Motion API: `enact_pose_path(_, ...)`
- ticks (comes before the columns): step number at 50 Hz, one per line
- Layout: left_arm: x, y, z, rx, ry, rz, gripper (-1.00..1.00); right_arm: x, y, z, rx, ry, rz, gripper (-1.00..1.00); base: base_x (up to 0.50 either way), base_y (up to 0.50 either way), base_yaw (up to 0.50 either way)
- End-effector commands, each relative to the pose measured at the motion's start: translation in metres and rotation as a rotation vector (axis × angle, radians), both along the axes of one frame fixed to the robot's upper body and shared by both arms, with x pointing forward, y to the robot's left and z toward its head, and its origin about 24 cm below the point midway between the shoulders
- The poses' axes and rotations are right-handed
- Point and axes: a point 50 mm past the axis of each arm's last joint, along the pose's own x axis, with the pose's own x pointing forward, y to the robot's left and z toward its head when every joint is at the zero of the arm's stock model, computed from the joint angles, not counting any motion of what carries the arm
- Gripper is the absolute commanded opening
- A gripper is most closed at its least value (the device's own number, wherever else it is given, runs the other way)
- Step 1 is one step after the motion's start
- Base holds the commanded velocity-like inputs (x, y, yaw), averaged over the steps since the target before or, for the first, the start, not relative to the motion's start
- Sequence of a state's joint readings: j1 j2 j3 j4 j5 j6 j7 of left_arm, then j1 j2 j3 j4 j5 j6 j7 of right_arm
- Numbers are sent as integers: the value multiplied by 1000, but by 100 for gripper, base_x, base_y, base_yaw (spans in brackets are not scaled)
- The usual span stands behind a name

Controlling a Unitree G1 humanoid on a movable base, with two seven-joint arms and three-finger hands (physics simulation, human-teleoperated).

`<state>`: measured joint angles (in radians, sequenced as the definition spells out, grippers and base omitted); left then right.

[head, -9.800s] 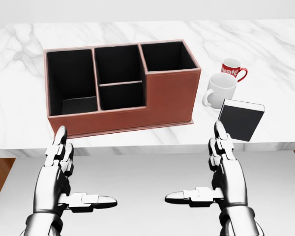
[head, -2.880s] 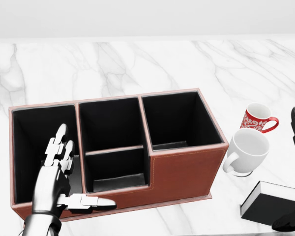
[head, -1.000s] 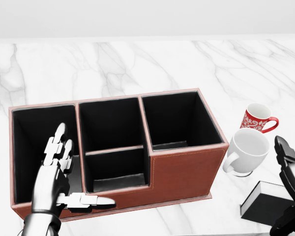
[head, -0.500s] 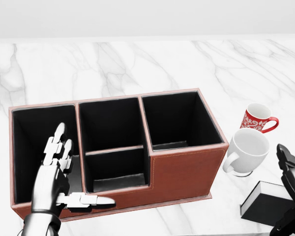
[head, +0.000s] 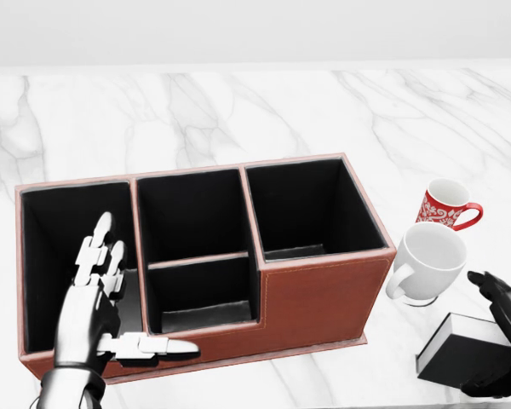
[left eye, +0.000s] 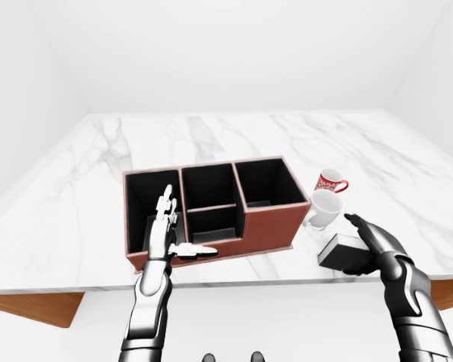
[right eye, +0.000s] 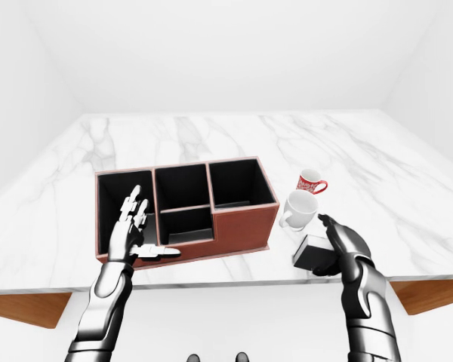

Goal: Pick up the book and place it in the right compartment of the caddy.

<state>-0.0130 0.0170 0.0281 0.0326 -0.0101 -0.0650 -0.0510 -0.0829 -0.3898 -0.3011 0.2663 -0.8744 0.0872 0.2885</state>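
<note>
Book (head: 462,345) flat on counter (left eye: 234,136); right hand (left eye: 370,243) curled over it, grip not confirmed. Left hand (head: 98,302) spread, idle. Grasp step; next lift toward caddy (head: 324,290) right compartment.

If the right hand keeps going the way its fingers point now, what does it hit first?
Most likely the white mug: the right hand lies over the book with fingers aimed up-left toward it. Depth is unclear, so the fingers might pass above the rim.
</note>
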Motion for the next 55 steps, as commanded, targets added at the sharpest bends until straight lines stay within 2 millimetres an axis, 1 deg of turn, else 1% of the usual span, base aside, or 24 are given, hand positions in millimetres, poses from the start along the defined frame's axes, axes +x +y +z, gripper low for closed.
enact_pose_path(1,0,1,1,-5,3,2,100,-3,1,-18,52,79,-2,46,0,0,0)
enact_pose_path(5,1,1,0,-8,4,1,100,-3,4,-17,83,83,12,47,0,0,0)
enact_pose_path(6,1,1,-1,-8,4,0,100,-3,4,-17,85,83,12,43,0,0,0)
enact_pose_path(7,0,1,1,-8,4,0,100,-3,5,-17,93,84,18,29,0,0,0)
enact_pose_path(8,0,1,1,-8,4,0,100,-4,6,-17,96,85,20,25,0,0,0)
enact_pose_path(9,0,1,1,-8,3,0,100,-5,7,-16,106,86,25,8,0,0,0)
enact_pose_path(10,0,1,1,-8,3,0,100,-5,7,-17,108,90,26,6,0,0,0)
enact_pose_path(11,0,1,1,-8,2,1,100,-5,7,-18,110,92,24,-11,0,0,0)
enact_pose_path(12,0,1,1,-8,2,1,100,-5,7,-18,113,93,22,-21,0,0,0)
enact_pose_path(13,0,1,1,-8,3,2,100,-6,6,-19,119,97,20,-43,0,0,0)
enact_pose_path(14,0,1,1,-8,3,2,100,-7,7,-18,129,96,26,-73,0,0,0)
enact_pose_path(16,-1,1,1,-7,3,1,100,-7,9,-17,144,95,35,-100,0,0,0)
enact_pose_path(30,-1,0,1,-4,-1,-8,100,-11,16,-13,163,87,59,-100,0,0,0)
enact_pose_path(34,-1,0,2,-4,-1,-8,100,-13,14,-15,133,84,44,-100,0,0,0)
enact_pose_path(38,-1,-1,0,-3,-2,-9,100,-12,13,-13,119,79,44,-100,0,0,0)
enact_pose_path(42,-1,-1,2,-3,-3,-9,100,-7,13,1,92,47,63,-100,0,0,0)
enact_pose_path(45,-2,-1,2,-3,-4,-10,100,-6,18,13,68,34,100,-100,0,0,0)
enact_pose_path(46,-1,-1,2,-3,-4,-9,100,-6,22,20,61,31,123,-100,0,0,0)
enact_pose_path(48,-1,-1,2,-2,-5,-10,100,-7,24,25,51,31,137,-100,0,0,0)
enact_pose_path(50,-1,-1,2,-2,-5,-10,100,-7,31,40,30,26,183,-100,0,0,0)
enact_pose_path(52,-1,-1,2,-2,-5,-10,100,-8,34,47,25,32,200,-100,0,0,0)
enact_pose_path(53,-1,-1,1,-2,-6,-10,100,-9,39,52,21,42,228,-100,0,0,0)
enact_pose_path(55,-2,-1,2,-2,-6,-11,100,-10,41,61,9,6,231,-100,0,0,0)
